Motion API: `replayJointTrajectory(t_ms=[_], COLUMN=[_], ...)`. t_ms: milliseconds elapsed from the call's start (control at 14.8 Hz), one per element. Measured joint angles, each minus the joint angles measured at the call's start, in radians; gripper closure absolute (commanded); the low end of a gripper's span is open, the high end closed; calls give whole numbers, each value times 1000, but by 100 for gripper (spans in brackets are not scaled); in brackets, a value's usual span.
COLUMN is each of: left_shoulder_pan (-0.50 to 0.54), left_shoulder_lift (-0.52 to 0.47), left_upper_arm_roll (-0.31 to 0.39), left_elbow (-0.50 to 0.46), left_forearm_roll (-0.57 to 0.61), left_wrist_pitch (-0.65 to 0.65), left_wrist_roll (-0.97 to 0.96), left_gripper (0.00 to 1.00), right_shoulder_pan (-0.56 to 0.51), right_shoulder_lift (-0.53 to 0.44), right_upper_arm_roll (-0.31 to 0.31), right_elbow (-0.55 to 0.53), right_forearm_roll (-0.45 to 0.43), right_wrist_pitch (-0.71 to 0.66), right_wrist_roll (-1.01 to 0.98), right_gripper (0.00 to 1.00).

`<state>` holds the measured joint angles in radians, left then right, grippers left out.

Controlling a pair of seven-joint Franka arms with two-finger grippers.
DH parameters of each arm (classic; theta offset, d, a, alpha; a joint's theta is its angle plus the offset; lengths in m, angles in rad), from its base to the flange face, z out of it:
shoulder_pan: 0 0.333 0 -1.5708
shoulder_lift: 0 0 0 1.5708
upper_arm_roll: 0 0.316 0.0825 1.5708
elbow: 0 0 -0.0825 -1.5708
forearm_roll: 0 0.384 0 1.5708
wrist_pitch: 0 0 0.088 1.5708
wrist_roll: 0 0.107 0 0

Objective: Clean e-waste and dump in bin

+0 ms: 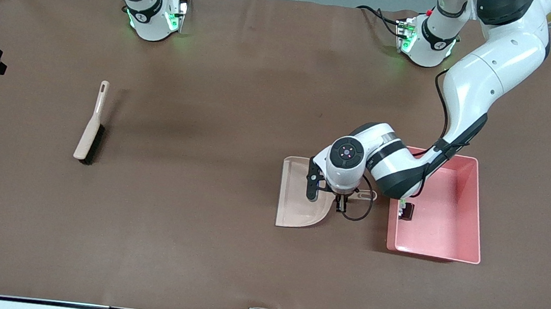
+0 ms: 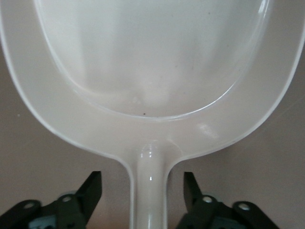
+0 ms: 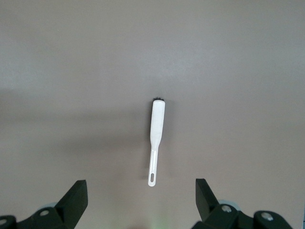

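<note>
Front view: small white-green and dark e-waste bits point(image 1: 406, 209) lie in the shallow pink plastic bin point(image 1: 454, 255), beside the beige handled dustpan point(image 1: 299, 198). Left wrist view: left gripper point(image 2: 143, 187) fingers apart astride its handle. Right wrist view: right gripper point(image 3: 141, 193) open high over the beige black-bristled brush point(image 3: 156, 138).

- A beige dustpan point(image 1: 299, 200) lies flat on the brown counter point(image 1: 204, 249).
- A beige brush point(image 1: 90, 130) with black bristles lies on the counter, well apart from the dustpan, toward the right arm's end.
</note>
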<state>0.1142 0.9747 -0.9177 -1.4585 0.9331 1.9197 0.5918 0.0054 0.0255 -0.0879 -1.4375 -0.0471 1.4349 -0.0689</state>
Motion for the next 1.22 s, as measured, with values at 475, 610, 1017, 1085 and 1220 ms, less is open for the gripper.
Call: replayJointTrajectory(t_ms=[475, 610, 1017, 1085, 1220], left_shoulder_pan=[148, 177, 180, 166, 87], left_shoulder_lift=[-188, -246, -373, -409, -509], left_upper_arm_roll=[-52, -55, -37, -4, 147], left_elbow=[59, 59, 58, 58, 57], left_forearm_roll=[-238, -271, -350, -380, -511], left_wrist_pitch=[-8, -12, -69, -83, -105], left_wrist_roll=[-85, -168, -549, -597, -636], left_gripper=[0, 0, 0, 0, 0], right_shoulder_pan=[1, 2, 2, 2, 2], right_shoulder_lift=[0, 0, 0, 0, 0], right_upper_arm_roll=[5, 7, 8, 8, 9], right_elbow=[1, 1, 1, 1, 1], right_forearm_roll=[0, 0, 0, 0, 0], right_wrist_pitch=[0, 0, -1, -1, -1], right_wrist_roll=[0, 0, 1, 1, 1], right_gripper=[0, 0, 0, 0, 0])
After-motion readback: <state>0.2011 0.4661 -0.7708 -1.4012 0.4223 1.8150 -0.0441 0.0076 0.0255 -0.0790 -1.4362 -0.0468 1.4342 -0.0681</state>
